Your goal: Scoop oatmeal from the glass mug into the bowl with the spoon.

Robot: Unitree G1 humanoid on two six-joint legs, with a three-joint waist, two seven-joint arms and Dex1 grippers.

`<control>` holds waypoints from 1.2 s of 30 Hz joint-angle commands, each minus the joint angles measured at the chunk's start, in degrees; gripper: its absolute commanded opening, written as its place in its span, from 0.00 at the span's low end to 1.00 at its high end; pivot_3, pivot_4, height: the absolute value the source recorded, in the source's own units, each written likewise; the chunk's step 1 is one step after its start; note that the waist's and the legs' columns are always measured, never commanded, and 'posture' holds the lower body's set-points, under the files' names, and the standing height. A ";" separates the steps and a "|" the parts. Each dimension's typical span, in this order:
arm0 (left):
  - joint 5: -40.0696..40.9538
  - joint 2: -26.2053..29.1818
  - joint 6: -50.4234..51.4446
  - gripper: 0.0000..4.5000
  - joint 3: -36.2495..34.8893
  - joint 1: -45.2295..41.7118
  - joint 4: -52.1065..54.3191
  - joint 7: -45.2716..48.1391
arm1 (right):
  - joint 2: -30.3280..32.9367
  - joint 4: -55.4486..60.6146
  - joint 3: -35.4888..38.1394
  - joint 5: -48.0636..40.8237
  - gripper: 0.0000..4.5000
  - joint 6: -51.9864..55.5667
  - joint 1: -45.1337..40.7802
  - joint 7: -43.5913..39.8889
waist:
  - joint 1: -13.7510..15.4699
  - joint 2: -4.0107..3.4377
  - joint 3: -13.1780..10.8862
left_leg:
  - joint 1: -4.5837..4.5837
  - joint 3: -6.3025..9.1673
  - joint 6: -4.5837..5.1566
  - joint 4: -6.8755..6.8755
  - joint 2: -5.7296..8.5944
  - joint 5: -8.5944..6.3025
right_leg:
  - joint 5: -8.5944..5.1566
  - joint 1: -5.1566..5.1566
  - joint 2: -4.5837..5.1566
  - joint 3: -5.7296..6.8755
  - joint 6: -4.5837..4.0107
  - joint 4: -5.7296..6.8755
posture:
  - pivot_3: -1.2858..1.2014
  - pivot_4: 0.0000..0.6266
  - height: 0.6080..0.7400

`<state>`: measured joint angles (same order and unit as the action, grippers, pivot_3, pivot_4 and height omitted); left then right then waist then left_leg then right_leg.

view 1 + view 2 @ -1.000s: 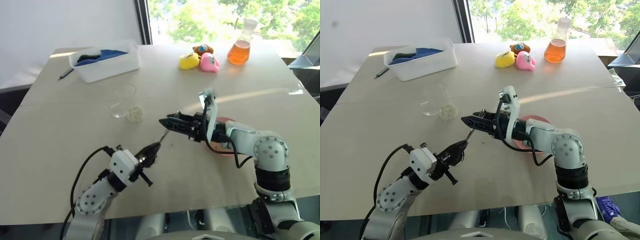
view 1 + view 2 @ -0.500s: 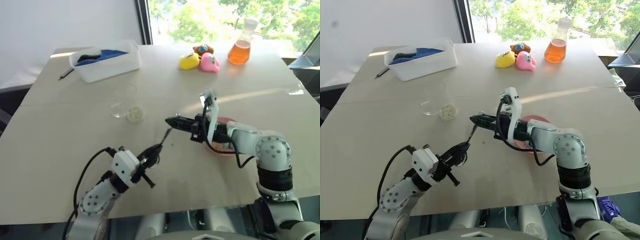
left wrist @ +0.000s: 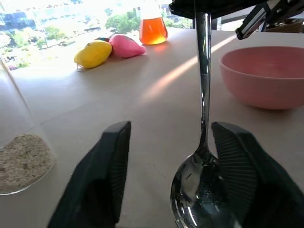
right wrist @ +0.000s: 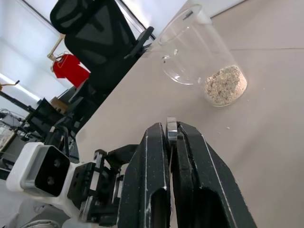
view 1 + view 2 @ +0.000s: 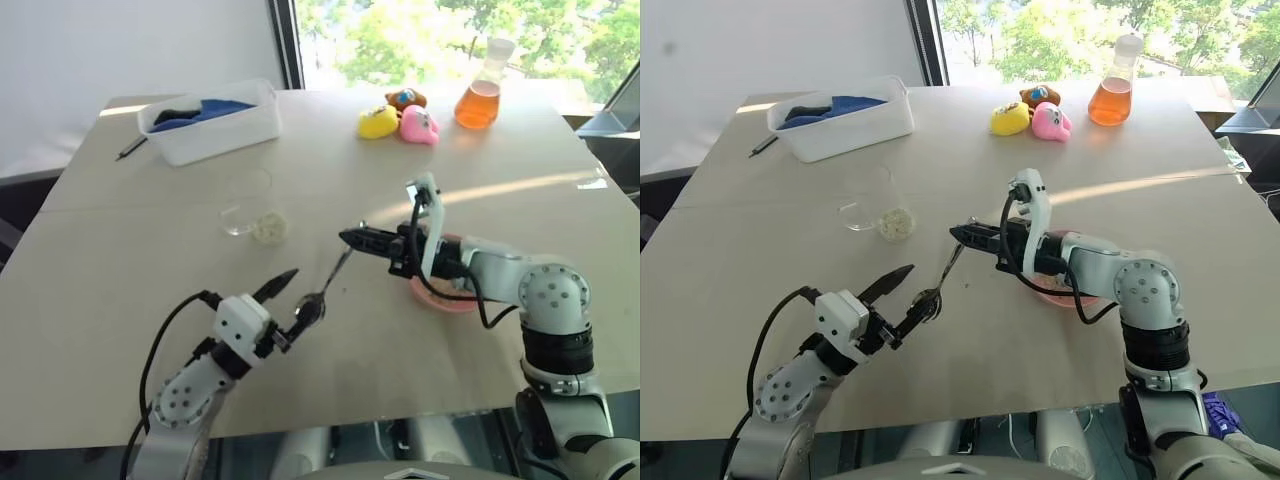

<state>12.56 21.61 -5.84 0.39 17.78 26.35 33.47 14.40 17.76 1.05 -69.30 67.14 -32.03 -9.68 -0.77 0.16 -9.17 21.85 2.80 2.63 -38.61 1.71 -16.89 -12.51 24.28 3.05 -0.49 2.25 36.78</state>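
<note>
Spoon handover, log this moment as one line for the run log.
phase: handover | right gripper: shut on spoon handle | left gripper: open around spoon's scoop end | glass mug: holds oatmeal | bowl: untouched

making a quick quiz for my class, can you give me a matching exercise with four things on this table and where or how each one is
Things:
1. spoon
2. glass mug
3. bowl
4. flask

States:
A. holds orange liquid, by the window edge
B. pink, on the table under the right arm
C. handle pinched in the right end effector, its scoop between the open fingers of the left end effector
D. clear, with pale oatmeal inside

Pairs: 1-C, 2-D, 3-B, 4-A
</note>
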 commanded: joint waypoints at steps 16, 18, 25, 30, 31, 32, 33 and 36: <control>-0.68 -0.28 4.93 0.62 -20.27 -11.94 -5.86 -18.89 | 4.24 -1.80 6.76 -1.00 0.00 -1.58 -4.10 1.31 | 0.14 0.00 -0.01 | -0.01 0.05 0.00 -0.01 0.02 0.01 | 0.01 -0.01 -0.14 0.26 0.00 0.04 | 0.52 0.24 1.00; -1.67 0.92 4.16 0.62 -20.54 -14.73 -9.98 -19.02 | 3.87 -1.66 7.15 -0.66 0.00 -1.99 -4.44 2.23 | 0.02 0.01 0.00 | 0.00 0.06 -0.01 -0.01 0.03 0.01 | 0.01 -0.01 -0.26 0.33 0.00 0.06 | 0.52 0.24 1.00; -3.38 2.57 1.69 0.62 -18.27 -20.45 -19.41 -16.03 | 3.19 -0.64 7.96 -0.62 0.00 -2.73 -5.09 5.02 | 0.07 0.01 0.00 | 0.08 0.02 -0.12 0.00 0.03 0.08 | 0.01 0.04 0.00 0.31 0.01 0.00 | 0.52 0.24 1.00; -3.02 3.75 0.02 0.62 -16.30 -20.99 -21.06 -11.96 | 3.77 -0.13 8.72 -0.70 0.00 -3.13 -5.31 6.15 | 0.07 0.01 0.00 | 0.11 0.02 -0.12 0.00 0.03 0.07 | 0.01 0.08 0.08 0.27 0.01 0.00 | 0.52 0.24 1.00; -3.21 3.98 -0.31 0.62 -15.98 -21.01 -21.25 -11.46 | 3.81 -0.12 8.76 -0.68 0.00 -3.22 -5.34 6.29 | 0.07 0.01 0.00 | 0.11 0.02 -0.12 0.00 0.02 0.07 | 0.01 0.09 0.08 0.22 0.01 0.00 | 0.52 0.24 1.00; -3.35 4.18 -0.46 0.62 -15.72 -21.07 -21.47 -11.13 | 3.87 -0.15 8.77 -0.69 0.00 -3.29 -5.37 6.35 | 0.06 0.01 0.00 | 0.11 0.03 -0.11 0.01 0.02 0.06 | 0.01 0.09 0.09 0.11 0.01 0.01 | 0.52 0.24 1.00; -3.53 4.29 -0.57 0.62 -15.54 -21.21 -21.82 -11.06 | 3.91 -0.17 8.74 -0.72 0.00 -3.39 -5.38 6.40 | 0.06 0.01 0.00 | 0.10 0.03 -0.08 0.01 0.02 0.05 | 0.01 0.09 0.09 0.09 0.01 0.01 | 0.52 0.24 1.00; -4.14 4.04 -0.46 0.62 -15.76 -22.48 -23.44 -12.11 | 4.05 -0.21 8.64 -0.70 0.00 -3.57 -5.39 6.39 | 0.06 0.01 0.00 | 0.11 0.03 -0.06 0.01 0.02 0.04 | 0.01 0.11 0.09 0.07 0.01 0.03 | 0.52 0.24 1.00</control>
<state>8.75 25.11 -4.94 -14.99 -3.79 3.05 22.00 18.16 15.03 8.37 -69.05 64.74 -35.59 -3.21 -0.71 0.17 -9.18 21.96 2.83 2.57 -38.60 1.72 -16.85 -12.50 24.39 3.13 -0.43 2.25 36.81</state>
